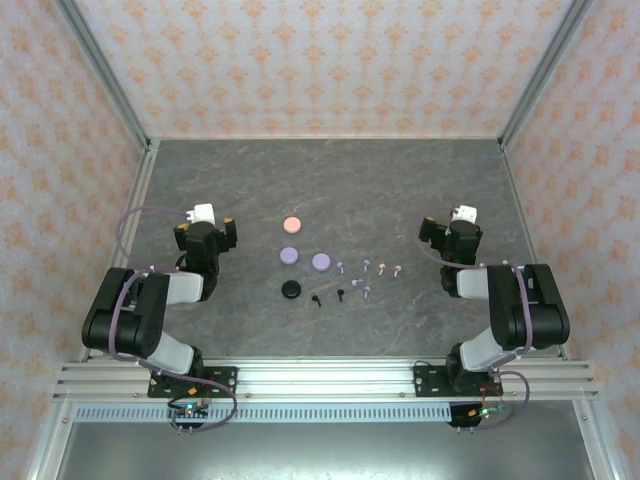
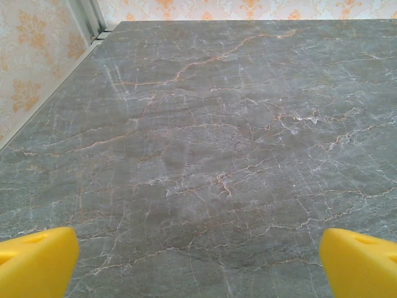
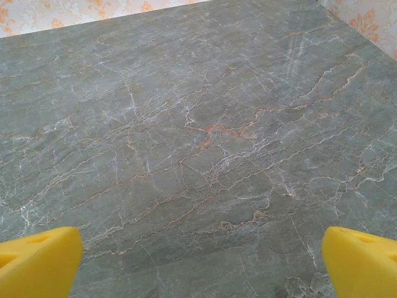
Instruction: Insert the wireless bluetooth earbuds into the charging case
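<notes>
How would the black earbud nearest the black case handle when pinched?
The black earbud looks tiny beside the black case, so probably light and easily flicked aside. Its stemmed shape may pivot or slip under a pinch.

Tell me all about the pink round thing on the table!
The pink case is a small, plain, plastic-looking disc, seen from above. It lies flat on the grey stone-look table, a little farther back than the lilac case, with a gap between them. Nothing touches it but the table.

Bare tabletop [image 1: 330, 180] ahead of left hand [image 1: 206, 225] and right hand [image 1: 452, 228]; round cases [image 1: 321, 261], earbuds [image 1: 367, 266] mid-table between them.
</notes>
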